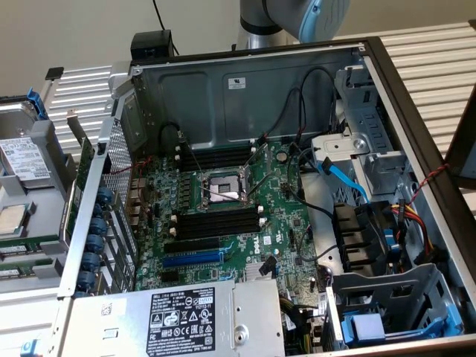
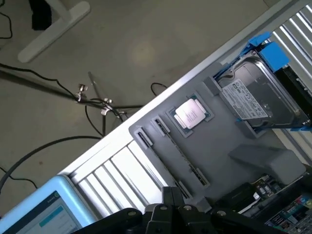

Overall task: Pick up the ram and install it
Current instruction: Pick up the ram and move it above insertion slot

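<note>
One green motherboard (image 1: 282, 216), carrying one long blue expansion slot (image 1: 192, 259) and one square metal processor socket (image 1: 222, 187); one silver power supply box with a black label (image 1: 245, 320); one silver hard drive (image 2: 253, 100), one square silver processor chip (image 2: 191, 113)

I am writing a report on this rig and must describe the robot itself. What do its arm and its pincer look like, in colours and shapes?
The arm is a silver-grey round tube with a rounded grey joint, which carries a light blue cap. The pincer is black and built of angular, blocky parts. I can make out no marking on either.
</note>
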Controlling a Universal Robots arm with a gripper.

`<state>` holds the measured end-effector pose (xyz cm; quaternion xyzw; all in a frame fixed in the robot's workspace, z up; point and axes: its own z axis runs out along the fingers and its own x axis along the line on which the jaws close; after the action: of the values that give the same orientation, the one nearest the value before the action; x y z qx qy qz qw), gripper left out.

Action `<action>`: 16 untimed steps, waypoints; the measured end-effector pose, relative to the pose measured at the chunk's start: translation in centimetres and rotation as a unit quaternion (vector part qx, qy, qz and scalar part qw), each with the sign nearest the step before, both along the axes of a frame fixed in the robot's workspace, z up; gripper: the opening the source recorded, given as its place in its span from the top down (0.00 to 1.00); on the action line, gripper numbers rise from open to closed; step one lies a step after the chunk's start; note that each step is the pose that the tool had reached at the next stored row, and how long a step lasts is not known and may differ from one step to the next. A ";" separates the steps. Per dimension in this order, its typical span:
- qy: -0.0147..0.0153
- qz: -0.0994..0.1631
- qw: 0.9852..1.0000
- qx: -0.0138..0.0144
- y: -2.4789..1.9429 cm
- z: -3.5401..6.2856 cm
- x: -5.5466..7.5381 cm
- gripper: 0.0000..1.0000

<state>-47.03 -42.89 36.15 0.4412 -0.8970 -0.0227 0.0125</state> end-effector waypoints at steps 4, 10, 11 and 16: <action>0.000 0.036 0.999 0.000 -0.01 0.00 0.0 0.89; 0.000 0.090 0.996 0.000 0.00 0.00 0.0 0.89; 0.000 0.097 0.995 0.000 0.00 0.01 0.0 0.89; 0.000 0.132 0.991 0.000 0.00 0.00 0.0 0.89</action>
<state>-47.06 -42.89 36.14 0.5556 -0.8311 -0.0213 0.0153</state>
